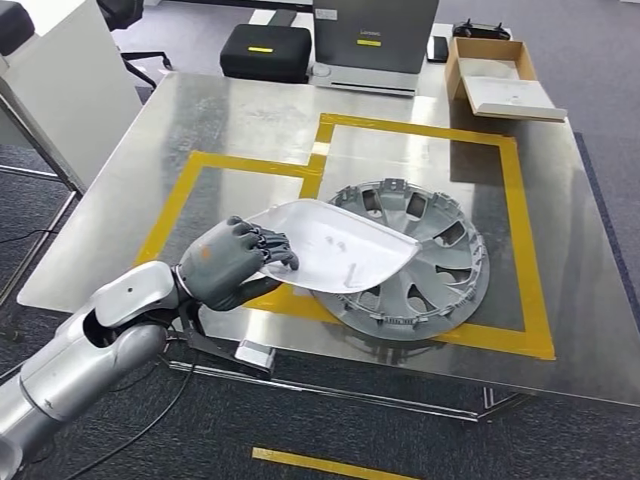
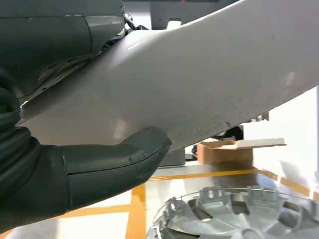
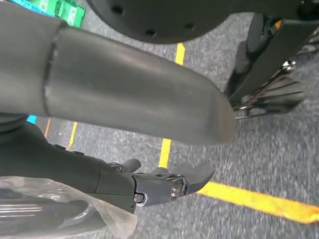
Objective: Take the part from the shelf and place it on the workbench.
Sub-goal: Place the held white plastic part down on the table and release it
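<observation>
My left hand (image 1: 230,262) grips the near-left end of a white curved plastic panel (image 1: 340,245), fingers over its top and thumb underneath. The panel hangs over the steel workbench (image 1: 226,110) and its far end overlaps a grey wheel cover (image 1: 445,265) lying inside the yellow-taped square. In the left wrist view the thumb (image 2: 124,159) presses the panel's white underside (image 2: 195,84), with the wheel cover (image 2: 233,214) below. My right hand (image 3: 124,104) hangs over grey carpet, its fingers apart and holding nothing.
Yellow tape outlines (image 1: 521,210) mark two zones on the bench. A cardboard box (image 1: 494,70) with a white sheet, a grey laptop (image 1: 373,40) and a black case (image 1: 264,50) stand at the far edge. A white table stands at the left.
</observation>
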